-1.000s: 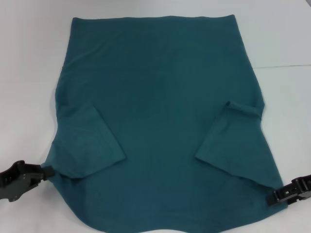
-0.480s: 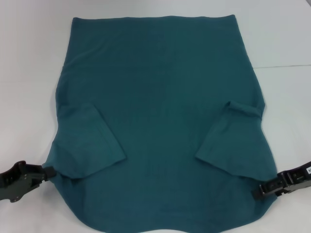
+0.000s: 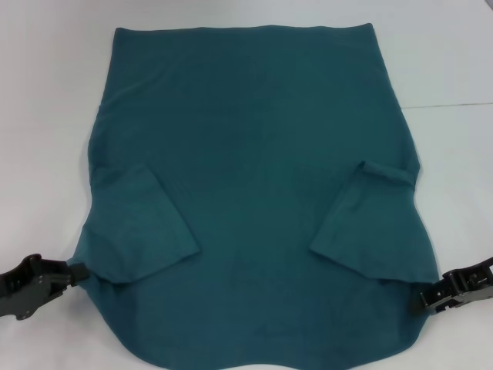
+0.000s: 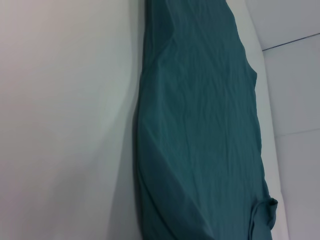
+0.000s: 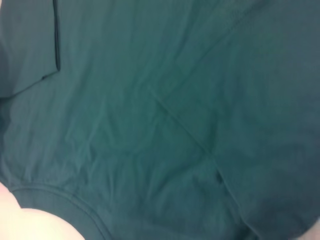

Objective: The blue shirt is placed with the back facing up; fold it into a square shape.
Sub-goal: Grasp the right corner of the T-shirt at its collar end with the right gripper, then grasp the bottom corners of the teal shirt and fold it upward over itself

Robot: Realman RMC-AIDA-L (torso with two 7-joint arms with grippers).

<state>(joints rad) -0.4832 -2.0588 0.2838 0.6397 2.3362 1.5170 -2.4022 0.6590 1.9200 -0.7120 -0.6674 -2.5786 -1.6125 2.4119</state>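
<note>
The blue shirt (image 3: 254, 193) lies spread flat on the white table (image 3: 46, 116), hem at the far side, and both short sleeves are folded in over the body. My left gripper (image 3: 75, 269) sits at the shirt's near left corner, shut on a small point of fabric drawn out toward it. My right gripper (image 3: 424, 301) rests at the near right corner, its tip just over the cloth edge. The left wrist view looks along the blue shirt (image 4: 200, 125) lengthwise. The blue shirt (image 5: 160, 120) fills the right wrist view, both folded sleeves and the collar curve showing.
White table surface surrounds the shirt on the left, far and right sides. A thin seam line (image 3: 454, 104) crosses the table at the far right.
My right gripper pushed inward over the shirt's near right corner, then drew back a little outward; that corner now sits further in. The left gripper has stayed put.
</note>
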